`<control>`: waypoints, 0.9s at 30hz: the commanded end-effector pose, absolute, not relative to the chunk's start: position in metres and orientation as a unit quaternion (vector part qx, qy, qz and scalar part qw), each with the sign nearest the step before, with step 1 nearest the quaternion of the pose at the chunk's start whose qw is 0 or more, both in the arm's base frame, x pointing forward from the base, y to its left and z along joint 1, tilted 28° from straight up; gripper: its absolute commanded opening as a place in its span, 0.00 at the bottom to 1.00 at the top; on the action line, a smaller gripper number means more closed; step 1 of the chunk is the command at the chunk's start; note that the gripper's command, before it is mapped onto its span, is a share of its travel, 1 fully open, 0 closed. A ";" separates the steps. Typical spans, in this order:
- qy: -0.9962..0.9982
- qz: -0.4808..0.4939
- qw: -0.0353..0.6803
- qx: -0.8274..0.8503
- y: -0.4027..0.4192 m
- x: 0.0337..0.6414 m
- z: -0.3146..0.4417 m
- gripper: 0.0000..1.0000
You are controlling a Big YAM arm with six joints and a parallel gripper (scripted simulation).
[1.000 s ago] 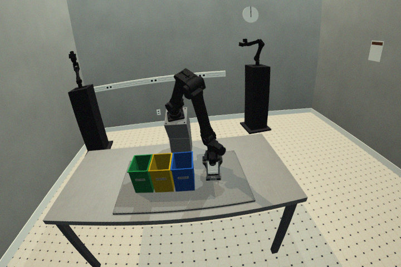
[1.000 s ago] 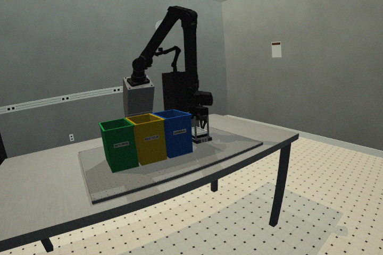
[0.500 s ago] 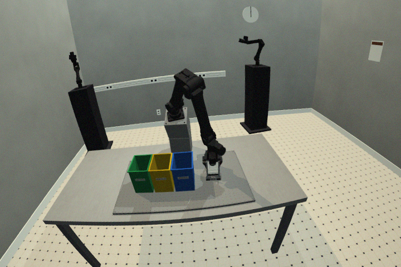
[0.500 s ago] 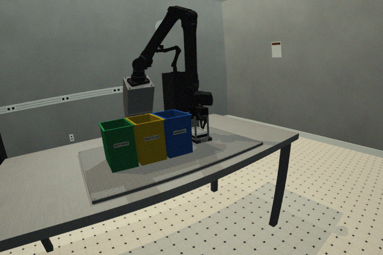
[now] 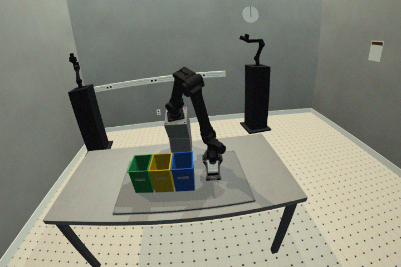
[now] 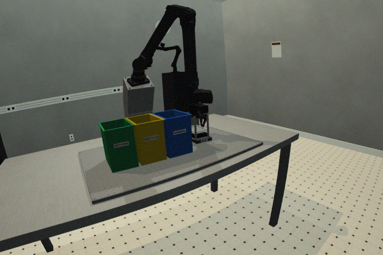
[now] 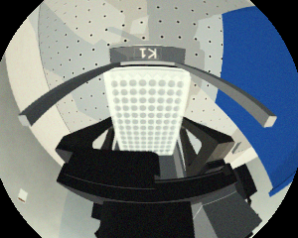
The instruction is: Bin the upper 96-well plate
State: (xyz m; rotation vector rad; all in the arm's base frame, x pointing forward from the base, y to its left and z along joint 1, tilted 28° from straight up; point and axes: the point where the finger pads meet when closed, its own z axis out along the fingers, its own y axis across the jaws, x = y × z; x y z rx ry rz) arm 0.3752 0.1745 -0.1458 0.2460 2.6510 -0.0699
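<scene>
Grey-walled room with a dotted tile floor; grey desk (image 5: 90, 188) in the middle, carrying a paler perforated mat (image 5: 182, 201). On the mat, in a touching row and all upright: green bin (image 5: 140, 173), yellow bin (image 5: 161, 172), blue bin (image 5: 182, 170), the blue one labelled GENERAL in the exterior view (image 6: 178, 135). Just beside the blue bin, at 3 o'clock of it in the top view, rack K1 (image 5: 213, 177), a small open frame on a dark base, its K1 label readable in the wrist view (image 7: 148, 54). Inside the rack, upper plate (image 7: 149, 114), white with rows of round wells, lying flat at the top of the frame. Lower plate barely visible beneath it in the exterior view. Black arm (image 5: 201, 110) reaching down from a grey pedestal (image 5: 179, 132) at 12 o'clock of the bins, wrist straight over the rack. Gripper (image 5: 212, 161) down at the top of the rack, jaws clamped on the upper plate from its two long sides. Two dark pillars (image 5: 256, 97) with small arms behind the desk, at 10 and 2 o'clock.
</scene>
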 end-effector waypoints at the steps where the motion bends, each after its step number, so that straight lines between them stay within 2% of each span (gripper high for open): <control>1: 0.966 -0.024 0.238 0.097 0.174 0.373 -0.136 0.00; 27: 0.966 -0.022 0.240 0.091 0.182 0.354 -0.101 0.00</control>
